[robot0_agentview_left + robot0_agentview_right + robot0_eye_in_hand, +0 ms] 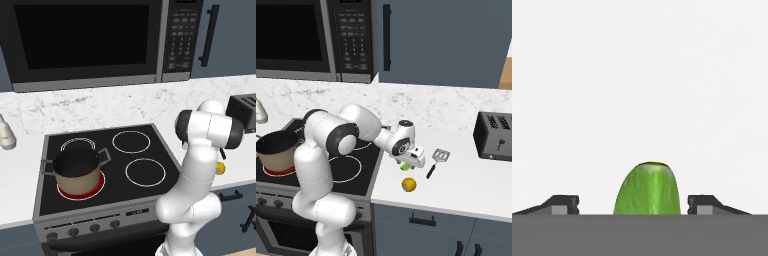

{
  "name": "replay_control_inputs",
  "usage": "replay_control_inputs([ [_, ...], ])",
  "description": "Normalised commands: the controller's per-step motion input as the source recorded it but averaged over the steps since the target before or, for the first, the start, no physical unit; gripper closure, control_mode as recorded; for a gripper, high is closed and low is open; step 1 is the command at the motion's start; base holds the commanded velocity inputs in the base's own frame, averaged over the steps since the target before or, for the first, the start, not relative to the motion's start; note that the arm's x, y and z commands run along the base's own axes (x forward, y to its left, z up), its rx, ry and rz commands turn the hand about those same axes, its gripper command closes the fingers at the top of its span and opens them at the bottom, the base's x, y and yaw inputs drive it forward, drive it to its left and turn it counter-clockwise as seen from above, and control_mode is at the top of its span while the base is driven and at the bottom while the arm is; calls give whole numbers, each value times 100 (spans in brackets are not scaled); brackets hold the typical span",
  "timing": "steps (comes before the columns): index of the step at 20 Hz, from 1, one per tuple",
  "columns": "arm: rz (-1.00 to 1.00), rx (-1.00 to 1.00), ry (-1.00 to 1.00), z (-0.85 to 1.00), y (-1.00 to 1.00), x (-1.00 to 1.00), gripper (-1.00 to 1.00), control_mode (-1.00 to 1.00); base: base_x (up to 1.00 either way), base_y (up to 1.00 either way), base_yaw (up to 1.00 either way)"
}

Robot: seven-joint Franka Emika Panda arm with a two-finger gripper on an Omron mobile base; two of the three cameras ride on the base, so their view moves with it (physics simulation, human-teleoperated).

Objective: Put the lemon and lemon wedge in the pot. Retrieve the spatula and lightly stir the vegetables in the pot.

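Pincer (633, 205) is seen open around the green lemon wedge (647, 189) on the desk (466, 175), not yet gripping, so closing and carrying it to the pot (76, 172) is needed next.

Two rear base views over stove (105, 165); close downward counter (640, 75) view.

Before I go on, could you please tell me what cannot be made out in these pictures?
- Green wedge, hand view: lower part cut off at the bottom edge; contact with the fingertips unclear.
- Pot, left base view: contents lost in its dark inside.
- Lemon, left base view: mostly behind the arm.
- Spatula, right base view: slots too small.
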Motion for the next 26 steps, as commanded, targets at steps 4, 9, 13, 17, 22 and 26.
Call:
replay_control_inputs([
  [4,0,0,0,-25,8,-29,100,-100,0,0,0],
  [9,0,2,-1,-2,12,-40,100,-100,0,0,0],
  [13,0,5,-9,53,26,-64,100,-100,0,0,0],
  [17,0,9,-9,100,50,-76,100,-100,0,0,0],
  [22,2,2,-1,100,87,-58,100,-100,0,0,0],
  [26,7,0,0,97,100,-40,100,-100,0,0,0],
])
